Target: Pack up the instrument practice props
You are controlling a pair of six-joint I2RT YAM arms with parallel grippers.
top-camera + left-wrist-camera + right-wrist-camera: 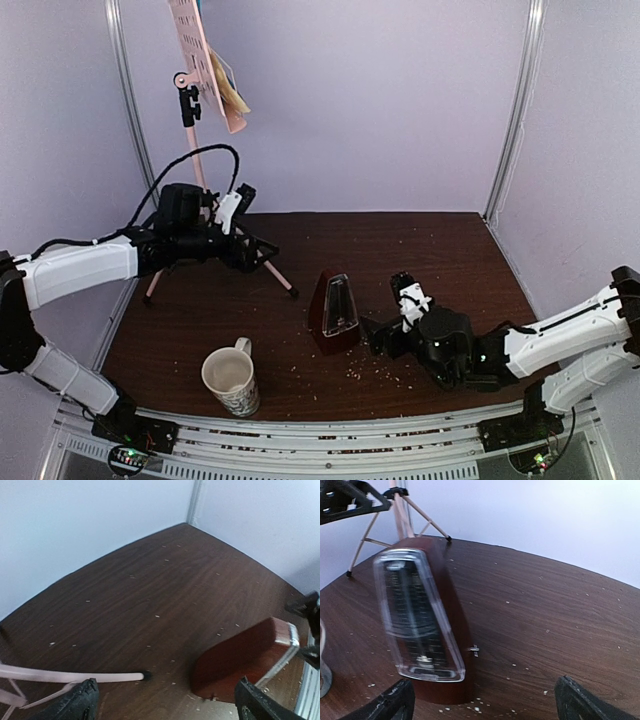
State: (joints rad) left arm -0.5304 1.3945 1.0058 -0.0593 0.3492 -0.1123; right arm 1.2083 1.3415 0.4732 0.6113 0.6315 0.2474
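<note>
Early stage, I'd judge: nothing packed yet. Metronome upright mid-table, clear cover on. R gripper just right of it, jaws apart, not touching. Stand back-left of metronome, still on its legs, sheets on its desk. L gripper at the stand's legs, jaws apart, holding nothing. Mug front-left of metronome, not part of the job.

Next, prob.: R closes low on the metronome, since the tapered sides could slip, while L takes the stand's shaft.

No brand or text legible; metronome scale too blurred.
</note>
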